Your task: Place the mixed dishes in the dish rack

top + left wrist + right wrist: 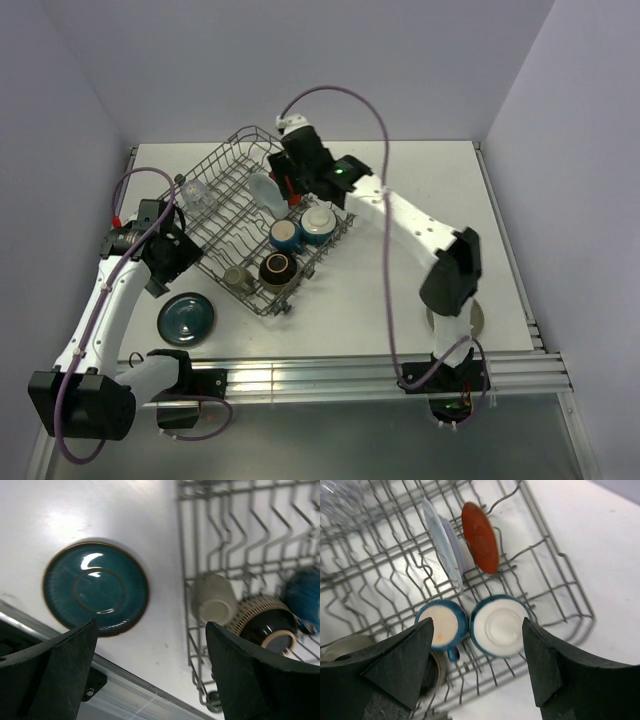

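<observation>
Left gripper (151, 630) gapes empty over the teal plate (95, 587), frame left: glazed, probably slippery, brittle; pinch its rim.

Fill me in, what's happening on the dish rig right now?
Mid-load. The dish rack already holds a red plate and a pale plate on edge, two blue cups, a dark bowl, a beige cup and a clear glass. The right gripper hangs open and empty over the cups and plates. The left gripper, also open and empty, hangs over the teal plate lying on the table beside the rack's near corner, likely the next pick.
</observation>
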You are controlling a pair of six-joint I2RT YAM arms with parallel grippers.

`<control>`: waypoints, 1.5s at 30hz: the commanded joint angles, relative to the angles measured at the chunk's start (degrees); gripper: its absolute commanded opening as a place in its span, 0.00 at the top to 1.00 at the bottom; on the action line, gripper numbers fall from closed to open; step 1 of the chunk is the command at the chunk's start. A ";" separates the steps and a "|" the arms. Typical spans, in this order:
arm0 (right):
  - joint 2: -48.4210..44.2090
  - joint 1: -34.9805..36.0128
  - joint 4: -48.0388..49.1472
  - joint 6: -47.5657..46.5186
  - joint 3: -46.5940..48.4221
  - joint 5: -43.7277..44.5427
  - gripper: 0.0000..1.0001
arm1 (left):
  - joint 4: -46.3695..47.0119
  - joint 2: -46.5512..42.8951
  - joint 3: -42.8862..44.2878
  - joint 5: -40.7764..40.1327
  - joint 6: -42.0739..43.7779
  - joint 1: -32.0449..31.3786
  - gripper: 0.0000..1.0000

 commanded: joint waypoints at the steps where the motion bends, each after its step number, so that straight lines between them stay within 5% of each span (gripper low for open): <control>1: -13.40 -0.98 -1.57 2.81 -4.82 1.03 0.21 | -1.95 -1.62 -1.56 -6.30 -3.05 2.63 0.09; 7: -32.91 -0.98 -1.74 7.28 -21.34 -4.24 0.21 | -1.68 0.66 -4.03 -11.59 -0.42 5.80 0.24; 15: -50.32 -0.98 -3.15 8.79 -34.36 -9.60 0.21 | -0.37 10.60 -3.23 -9.93 6.44 8.00 0.01; 30: -65.00 -0.98 -4.56 4.22 -44.03 -6.80 0.21 | 0.07 19.83 -4.11 4.58 -16.21 11.51 0.01; 45: -71.43 -0.98 -4.20 2.73 -49.57 -5.92 0.21 | 10.36 15.43 -17.91 13.55 -22.04 22.50 0.01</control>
